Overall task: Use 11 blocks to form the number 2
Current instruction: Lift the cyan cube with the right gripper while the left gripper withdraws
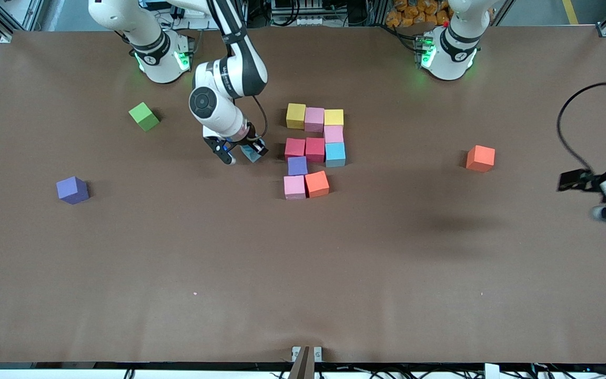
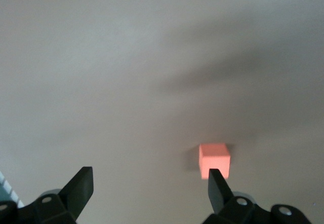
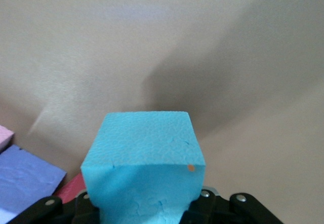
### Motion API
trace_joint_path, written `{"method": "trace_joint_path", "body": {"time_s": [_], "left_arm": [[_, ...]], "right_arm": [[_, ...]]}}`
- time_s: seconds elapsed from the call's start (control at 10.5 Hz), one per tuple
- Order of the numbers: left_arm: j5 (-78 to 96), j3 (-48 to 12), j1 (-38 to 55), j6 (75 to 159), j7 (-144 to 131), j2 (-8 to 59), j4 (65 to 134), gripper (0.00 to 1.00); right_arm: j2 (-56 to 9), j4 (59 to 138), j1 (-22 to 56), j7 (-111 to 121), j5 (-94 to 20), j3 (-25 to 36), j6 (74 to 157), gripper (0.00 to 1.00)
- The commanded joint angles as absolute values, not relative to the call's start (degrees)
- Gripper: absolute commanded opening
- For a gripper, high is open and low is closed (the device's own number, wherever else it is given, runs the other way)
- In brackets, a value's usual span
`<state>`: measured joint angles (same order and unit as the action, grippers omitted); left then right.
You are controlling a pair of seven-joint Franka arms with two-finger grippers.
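Now the right gripper (image 1: pixel 244 153) is clamped on a light blue matte foam cube (image 3: pixel 144 155), just beside the unfinished number 2 (image 1: pixel 313 150) of coloured cubes. The left gripper (image 2: pixel 149 186) moves with fingers apart near a lone orange foam cube (image 1: pixel 480 158), well apart from that number.

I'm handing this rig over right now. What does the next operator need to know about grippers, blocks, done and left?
Right gripper: shut on a light blue block, beside the digit at the right arm's end.
Left gripper: open, moving near the table edge at its own end, a loose orange block in its wrist view.
Done: ten blocks placed in the digit.
Left: set the held block beside the digit's orange block to finish the row nearest the front camera.
Loose: a purple block, a green block.
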<state>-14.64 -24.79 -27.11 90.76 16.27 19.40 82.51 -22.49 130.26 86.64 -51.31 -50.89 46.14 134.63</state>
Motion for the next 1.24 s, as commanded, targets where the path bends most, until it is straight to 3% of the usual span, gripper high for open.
{"method": "trace_joint_path", "body": {"time_s": [0.0,0.19,0.67,0.96,1.05,1.15], "left_arm": [[-15.9,-24.8,-29.4,89.9,13.5,19.4,83.5,1.0],[-15.8,-25.2,-29.3,89.9,13.4,18.9,82.5,1.0],[-9.1,-26.6,-29.4,89.8,13.4,10.6,80.5,1.0],[-5.5,-25.8,-29.6,89.6,13.1,5.1,80.9,1.0],[-5.4,-23.8,-26.1,89.6,10.7,3.6,81.5,1.0],[-5.4,-13.8,-14.4,89.6,10.5,3.0,82.0,1.0]], "right_arm": [[-21.6,124.5,87.6,-56.3,-48.7,50.0,128.0,0.11],[-22.2,117.6,85.4,-62.1,-45.0,50.0,122.5,0.11],[-28.6,106.8,84.0,-74.4,-45.6,49.6,119.7,0.11],[-31.8,99.3,78.8,-83.4,-45.8,43.3,119.3,0.11],[-33.6,95.9,76.7,-86.5,-45.7,40.8,119.3,0.11],[-35.4,92.8,75.7,-89.0,-45.7,39.7,119.3,0.11]]}}
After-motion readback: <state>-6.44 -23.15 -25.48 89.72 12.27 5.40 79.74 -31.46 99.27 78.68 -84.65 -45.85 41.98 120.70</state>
